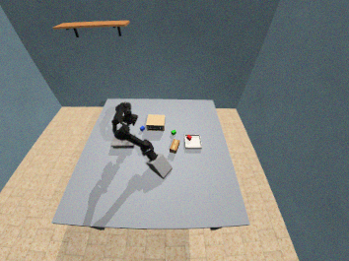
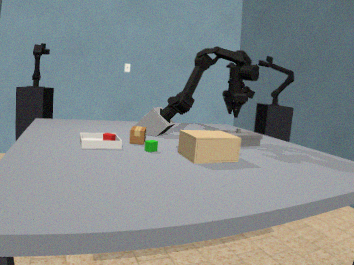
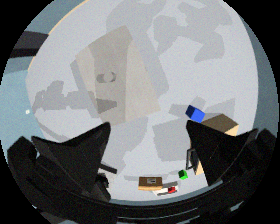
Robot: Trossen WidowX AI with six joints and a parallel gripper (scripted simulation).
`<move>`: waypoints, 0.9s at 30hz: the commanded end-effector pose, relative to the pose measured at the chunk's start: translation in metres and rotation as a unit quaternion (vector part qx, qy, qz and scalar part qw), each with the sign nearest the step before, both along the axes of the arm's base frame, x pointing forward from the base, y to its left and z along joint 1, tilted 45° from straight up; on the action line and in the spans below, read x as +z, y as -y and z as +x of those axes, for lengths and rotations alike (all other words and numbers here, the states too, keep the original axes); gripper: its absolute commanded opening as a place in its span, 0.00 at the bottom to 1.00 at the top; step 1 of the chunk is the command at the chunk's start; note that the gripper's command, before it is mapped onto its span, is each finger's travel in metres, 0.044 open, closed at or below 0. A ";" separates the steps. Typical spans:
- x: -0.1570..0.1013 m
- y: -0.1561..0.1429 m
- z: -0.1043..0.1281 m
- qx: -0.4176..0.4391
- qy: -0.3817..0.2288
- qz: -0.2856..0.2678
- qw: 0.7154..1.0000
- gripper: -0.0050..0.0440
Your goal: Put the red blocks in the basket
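My gripper point(image 2: 235, 112) point(image 3: 149, 125) point(image 1: 128, 123) is open and empty. It hangs above a closed grey box point(image 1: 121, 143) point(image 2: 248, 139) point(image 3: 119, 81) with a small knob on its lid. A red block point(image 1: 188, 138) point(image 2: 108, 136) point(image 3: 171, 190) lies in the shallow white basket point(image 1: 196, 145) point(image 2: 95, 142). A blue block point(image 1: 142, 127) point(image 3: 195, 113) lies beside the tan drawer box point(image 1: 155, 120) point(image 2: 209, 146) point(image 3: 223, 123). A green block point(image 1: 174, 132) point(image 2: 151, 145) point(image 3: 183, 173) lies near a small brown box point(image 1: 174, 145) point(image 2: 138, 134) point(image 3: 150, 182).
The arm's grey base point(image 1: 161, 167) point(image 2: 154, 121) stands mid-table, between the lid and the small brown box. The grey table point(image 1: 197, 198) point(image 2: 150, 201) stands on a tiled floor. A wooden shelf point(image 1: 91, 25) hangs on the far wall.
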State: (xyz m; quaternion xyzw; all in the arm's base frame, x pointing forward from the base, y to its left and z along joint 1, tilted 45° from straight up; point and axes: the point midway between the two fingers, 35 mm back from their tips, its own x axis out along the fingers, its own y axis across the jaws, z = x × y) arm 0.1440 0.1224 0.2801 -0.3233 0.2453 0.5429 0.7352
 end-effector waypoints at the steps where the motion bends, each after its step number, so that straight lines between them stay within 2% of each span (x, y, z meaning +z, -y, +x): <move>1: -0.016 0.043 0.034 -0.096 -0.047 0.023 0.994 1.00; 4: -0.025 0.061 0.048 -0.096 -0.047 0.023 0.994 1.00; 7: -0.025 0.061 0.048 -0.096 -0.047 0.023 0.994 1.00; 10: -0.040 0.085 0.059 -0.166 -0.109 0.054 0.979 1.00; 12: -0.040 0.085 0.059 -0.166 -0.109 0.054 0.979 1.00; 13: -0.045 0.092 0.062 -0.190 -0.129 0.065 0.971 1.00; 17: -0.065 0.124 0.076 -0.193 -0.133 0.066 0.970 1.00; 18: -0.065 0.124 0.076 -0.193 -0.133 0.066 0.970 1.00; 22: -0.090 0.155 0.081 -0.283 -0.213 0.107 0.929 1.00; 25: -0.108 0.178 0.084 -0.286 -0.216 0.109 0.927 1.00; 27: -0.111 0.182 0.085 -0.286 -0.216 0.109 0.927 1.00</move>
